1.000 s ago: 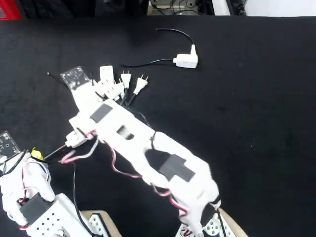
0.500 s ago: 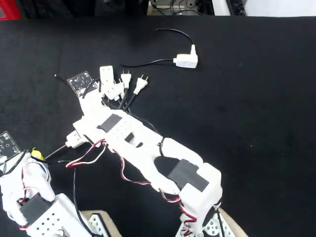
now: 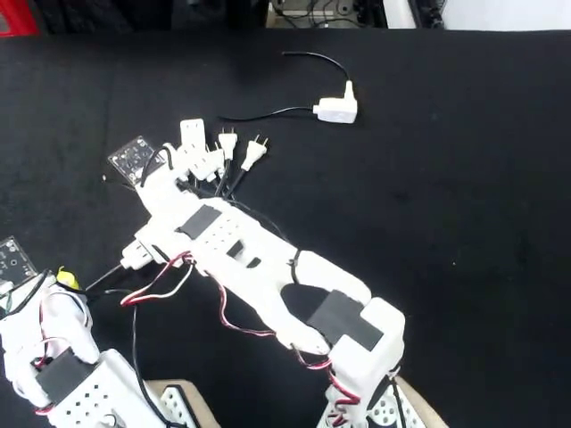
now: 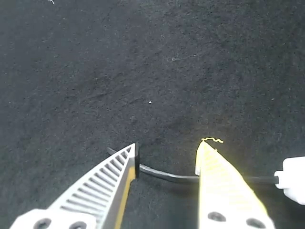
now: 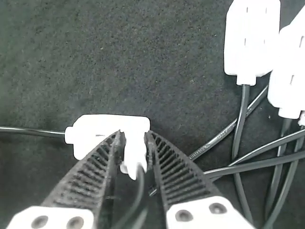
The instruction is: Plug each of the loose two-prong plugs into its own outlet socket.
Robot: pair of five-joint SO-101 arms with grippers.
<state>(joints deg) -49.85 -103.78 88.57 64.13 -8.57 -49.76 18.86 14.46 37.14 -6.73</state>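
Lately, the right arm had drawn back at the elbow. The right gripper was clamped on a white plug touching a socket, so insertion was probably underway. The left gripper was spread above a cable. Another plug lay loose nearby.

Right fingers cover much of the white plug
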